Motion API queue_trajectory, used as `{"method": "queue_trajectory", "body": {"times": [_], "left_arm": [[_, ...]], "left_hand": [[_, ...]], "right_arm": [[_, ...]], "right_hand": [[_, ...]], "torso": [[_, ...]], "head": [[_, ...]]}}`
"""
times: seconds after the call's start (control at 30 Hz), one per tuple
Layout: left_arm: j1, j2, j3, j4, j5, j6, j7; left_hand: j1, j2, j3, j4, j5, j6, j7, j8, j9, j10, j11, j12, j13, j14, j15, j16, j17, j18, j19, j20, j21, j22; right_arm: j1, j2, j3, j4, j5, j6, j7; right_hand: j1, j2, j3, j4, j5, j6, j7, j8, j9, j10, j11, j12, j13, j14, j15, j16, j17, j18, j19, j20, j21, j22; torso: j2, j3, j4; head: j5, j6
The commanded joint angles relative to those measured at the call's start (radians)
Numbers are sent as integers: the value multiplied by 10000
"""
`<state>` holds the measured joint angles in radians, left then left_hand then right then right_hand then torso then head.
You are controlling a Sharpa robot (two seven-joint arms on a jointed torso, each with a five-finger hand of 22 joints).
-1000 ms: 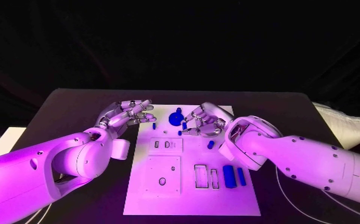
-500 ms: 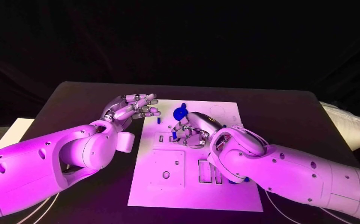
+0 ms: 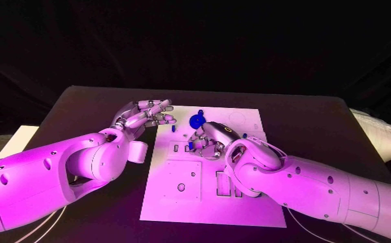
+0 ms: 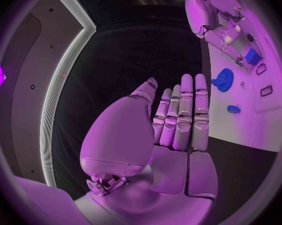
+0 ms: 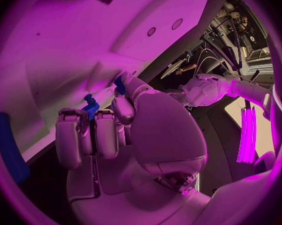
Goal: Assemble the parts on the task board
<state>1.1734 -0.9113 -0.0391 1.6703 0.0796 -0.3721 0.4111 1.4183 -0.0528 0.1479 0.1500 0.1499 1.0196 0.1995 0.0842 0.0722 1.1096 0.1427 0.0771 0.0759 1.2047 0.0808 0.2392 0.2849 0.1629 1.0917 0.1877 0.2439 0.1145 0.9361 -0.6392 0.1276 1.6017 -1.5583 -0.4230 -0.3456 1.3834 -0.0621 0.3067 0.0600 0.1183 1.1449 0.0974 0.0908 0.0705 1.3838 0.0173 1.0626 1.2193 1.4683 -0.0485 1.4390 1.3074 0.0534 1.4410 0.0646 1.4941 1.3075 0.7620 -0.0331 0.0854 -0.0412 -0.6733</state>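
1. Where the black table (image 3: 98,99) meets the white board (image 3: 244,209), the left hand (image 3: 145,114) hovers at the board's far left corner, its fingers (image 4: 186,110) stretched out side by side and holding nothing.
2. The right hand (image 3: 209,139) sits over the middle of the board with its fingers curled down; a small blue piece (image 5: 90,106) shows right at its fingertips, but whether it is truly pinched cannot be told.
3. A blue gear (image 3: 196,121) stands on the board just beyond the right hand, between the two hands.
4. A small blue peg (image 3: 175,129) lies on the board near the left hand's fingertips.
5. The right forearm (image 3: 302,186) lies across the near right part of the board and hides much of it; only an edge of a long blue bar (image 5: 8,150) is seen beside it in the right wrist view.
6. Nearer the robot, the board shows empty rectangular slots (image 3: 221,183) and a small oval hole (image 3: 180,187).
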Motion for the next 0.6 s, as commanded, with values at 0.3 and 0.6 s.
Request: {"method": "queue_trajectory", "body": {"times": [0.3, 0.6], "left_arm": [[3, 17, 6, 52, 26, 211, 105], [3, 20, 6, 49, 26, 215, 95]], "left_hand": [[104, -1, -16, -63, 33, 28, 38, -56, 6, 33, 4, -50, 12, -34, 12, -7, 16, 186, 49, 15, -61, -16], [122, 8, -10, -87, 33, 29, 41, -61, 6, 34, 5, -59, 11, -39, 11, -13, 36, 185, 51, 12, -65, -17]], "right_arm": [[-38, 15, -35, -99, -140, 435, -61], [-62, -51, -38, -59, -93, 805, -95]], "right_hand": [[-103, -33, 16, 20, 98, 33, 47, 18, 15, -20, -2, -42, -2, 588, -22, -60, 430, -77, -39, -32, -46, 667], [-347, -402, -209, 9, 463, -5, 68, -27, 6, -52, 18, -89, -20, 584, -6, -86, 401, -72, -51, -14, -63, 644]], "torso": [[5, 10, -7], [2, 3, -19]], "head": [[9, -80], [4, -109]]}}
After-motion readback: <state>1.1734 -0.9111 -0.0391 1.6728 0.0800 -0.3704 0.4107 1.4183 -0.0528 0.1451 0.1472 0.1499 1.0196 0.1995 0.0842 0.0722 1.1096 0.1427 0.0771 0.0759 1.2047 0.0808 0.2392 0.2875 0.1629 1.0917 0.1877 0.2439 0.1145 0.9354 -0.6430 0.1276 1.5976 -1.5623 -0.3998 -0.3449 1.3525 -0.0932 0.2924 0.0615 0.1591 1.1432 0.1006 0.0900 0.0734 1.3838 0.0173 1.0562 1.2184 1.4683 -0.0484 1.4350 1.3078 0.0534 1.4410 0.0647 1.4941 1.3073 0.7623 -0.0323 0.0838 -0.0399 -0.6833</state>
